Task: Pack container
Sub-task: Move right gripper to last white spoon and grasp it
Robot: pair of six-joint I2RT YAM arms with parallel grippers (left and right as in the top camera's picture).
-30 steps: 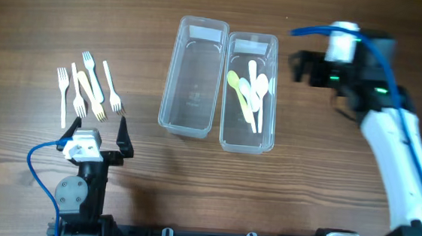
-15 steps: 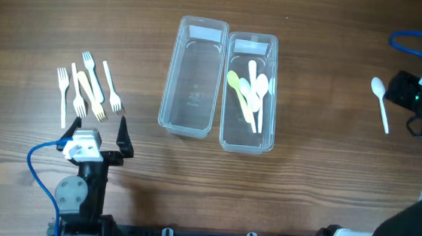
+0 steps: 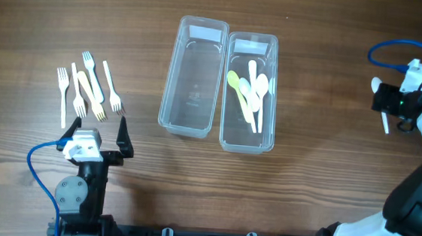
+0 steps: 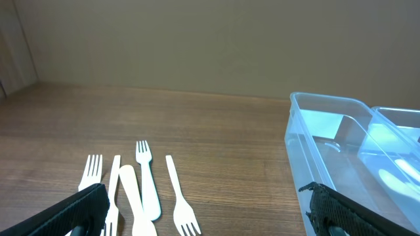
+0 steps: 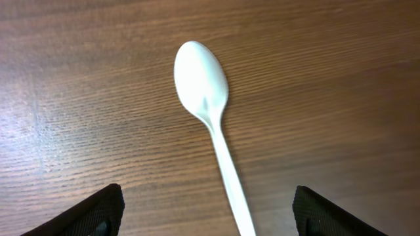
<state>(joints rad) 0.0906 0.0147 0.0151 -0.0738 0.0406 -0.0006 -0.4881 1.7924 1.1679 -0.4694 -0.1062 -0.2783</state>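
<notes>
Right hand (image 5: 211,213) hangs open at the right edge of the overhead frame, its two dark fingers (image 5: 92,213) spread wide into the lower corners of the wrist view. Between them a white spoon (image 5: 203,88) lies flat on the wooden desk (image 5: 341,78), with its bowl toward the top of the frame and its handle running off the bottom edge. Neither finger touches it. Near the overhead frame's centre two clear tubs stand side by side: the spoon container (image 3: 229,131) holds several pale spoons (image 3: 252,95), and the neighbouring container (image 3: 192,94) sits against it on the frame's left. Left hand (image 3: 95,135), also open, rests at lower left, just below a cluster of pale forks (image 3: 85,85).
</notes>
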